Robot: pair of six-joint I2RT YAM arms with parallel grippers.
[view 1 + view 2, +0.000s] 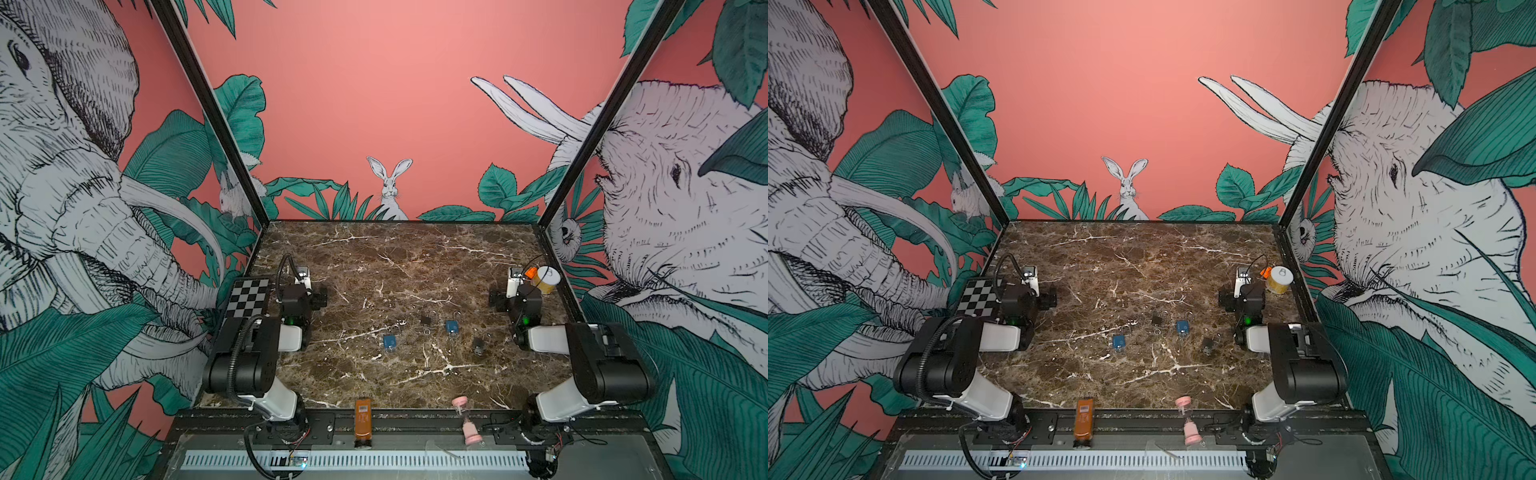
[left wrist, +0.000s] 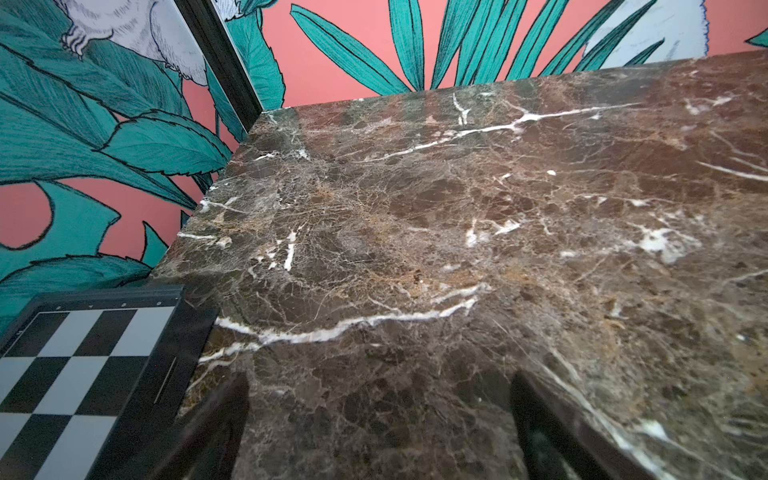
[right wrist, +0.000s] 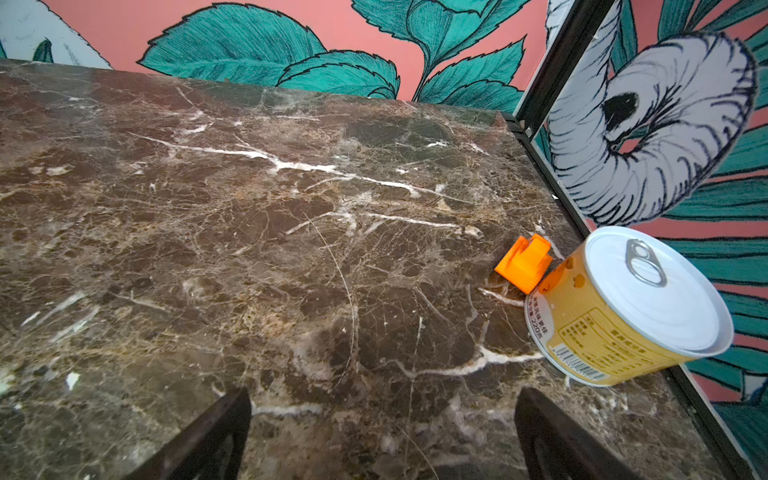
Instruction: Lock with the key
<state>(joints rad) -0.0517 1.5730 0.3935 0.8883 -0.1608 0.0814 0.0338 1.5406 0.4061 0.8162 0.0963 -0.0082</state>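
Several small padlocks lie mid-table in both top views: a blue one (image 1: pixel 389 342) (image 1: pixel 1118 342), a black one (image 1: pixel 425 320) (image 1: pixel 1157 320), another blue one (image 1: pixel 451 326) (image 1: pixel 1181 327) and a black one (image 1: pixel 478 345) (image 1: pixel 1207 344). Thin key rings (image 1: pixel 427 331) (image 1: pixel 1157 331) lie among them; I cannot make out a key itself. My left gripper (image 1: pixel 312 294) (image 2: pixel 380 382) hovers open over bare marble at the left, far from the locks. My right gripper (image 1: pixel 503 296) (image 3: pixel 384 395) is open at the right, holding nothing. Neither wrist view shows a lock.
A checkerboard (image 1: pixel 248 297) (image 2: pixel 83 365) lies beside the left gripper. A yellow can (image 1: pixel 547 279) (image 3: pixel 623 307) and an orange plastic piece (image 1: pixel 530 273) (image 3: pixel 525 262) sit by the right wall. An amber bottle (image 1: pixel 363 419) and a pink hourglass (image 1: pixel 467 419) rest at the front edge.
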